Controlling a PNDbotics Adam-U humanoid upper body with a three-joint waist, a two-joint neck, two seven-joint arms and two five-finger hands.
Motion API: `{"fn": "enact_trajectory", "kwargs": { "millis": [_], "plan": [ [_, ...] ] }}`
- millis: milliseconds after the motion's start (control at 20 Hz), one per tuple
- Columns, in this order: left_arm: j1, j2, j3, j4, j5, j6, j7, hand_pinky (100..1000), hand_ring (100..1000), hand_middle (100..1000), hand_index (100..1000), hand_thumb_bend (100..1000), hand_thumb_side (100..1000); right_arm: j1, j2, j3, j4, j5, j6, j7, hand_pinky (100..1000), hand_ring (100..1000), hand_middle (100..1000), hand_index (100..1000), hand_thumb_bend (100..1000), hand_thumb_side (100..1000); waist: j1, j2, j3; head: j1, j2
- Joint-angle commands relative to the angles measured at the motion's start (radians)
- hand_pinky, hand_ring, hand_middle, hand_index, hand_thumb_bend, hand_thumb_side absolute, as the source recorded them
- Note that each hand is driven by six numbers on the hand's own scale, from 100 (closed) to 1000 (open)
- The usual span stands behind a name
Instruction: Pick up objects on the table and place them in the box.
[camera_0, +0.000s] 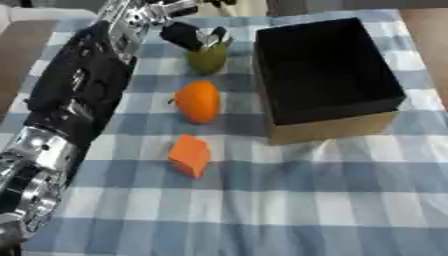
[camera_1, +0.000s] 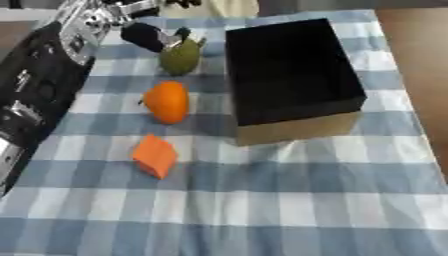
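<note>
**Left hand open over the far green fruit, box waiting alongside**

A blue-and-white checked tablecloth (camera_0: 289, 200) is spread over the table, and three objects are lined up on it in a column to the left of an open cardboard box with a black interior (camera_0: 325, 70). The arrangement appears to be made so that each object can be carried sideways into the box without crossing the others.

The left arm is stretched along the left side of the cloth to the far end of the column, where the black left hand (camera_0: 194, 36) is held open above a rounded olive-green fruit (camera_0: 207, 60). The fingers (camera_0: 216, 36) are seen open over the upper part of the fruit, so a grasp is judged not yet to be in hand; whether the fruit is lifted clear of the cloth cannot be told. The fruit lies under the open fingers, not between them, just beside the box's left wall.

Nearer the camera, an orange round fruit (camera_0: 198, 101) and an orange block with flat faces (camera_0: 190, 155) are left untouched on the cloth, apart from each other and from the hand. Nothing can be made out inside the box, and the right hand is not shown in either view
</note>
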Motion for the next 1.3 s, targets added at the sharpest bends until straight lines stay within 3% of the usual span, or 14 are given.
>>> {"fn": "enact_trajectory", "kwargs": {
  "millis": [50, 150, 300, 700, 850, 1300],
  "plan": [
    [-0.031, 0.007, 0.013, 0.003, -0.003, -0.003, -0.024, 958, 902, 888, 955, 100, 367, -0.011, -0.03, -0.001, -0.01, -0.011, 0.0, 0.008, 905, 956, 438, 902, 100, 470, 0.01, -0.006, 0.0, 0.004, -0.013],
    [-0.031, 0.005, 0.013, 0.008, 0.008, 0.005, -0.039, 961, 905, 892, 958, 100, 313, -0.012, -0.029, 0.001, -0.01, -0.015, 0.003, 0.011, 906, 958, 438, 903, 100, 470, 0.01, -0.006, -0.001, 0.006, -0.015],
    [-0.033, 0.004, 0.013, 0.008, 0.013, 0.028, -0.053, 963, 908, 891, 958, 100, 158, -0.014, -0.026, 0.002, -0.01, -0.018, 0.006, 0.016, 906, 962, 434, 903, 100, 470, 0.01, -0.004, -0.003, 0.01, -0.018],
    [-0.041, 0.007, 0.024, -0.003, -0.007, 0.11, -0.014, 988, 936, 889, 961, 142, 112, -0.019, -0.016, 0.008, -0.01, -0.025, 0.016, 0.033, 909, 979, 430, 906, 100, 470, 0.013, 0.008, -0.015, 0.022, -0.031],
    [-0.044, 0.008, 0.029, -0.008, -0.021, 0.151, 0.028, 992, 945, 893, 958, 173, 209, -0.023, -0.013, 0.009, -0.01, -0.031, 0.02, 0.041, 910, 984, 429, 907, 100, 470, 0.015, 0.014, -0.02, 0.026, -0.037],
    [-0.055, 0.028, 0.033, -0.004, -0.126, 0.221, 0.094, 999, 961, 901, 965, 329, 349, -0.03, -0.007, 0.011, -0.01, -0.03, 0.025, 0.053, 912, 995, 421, 909, 100, 470, 0.021, 0.032, -0.031, 0.029, -0.042]
  ]
}}
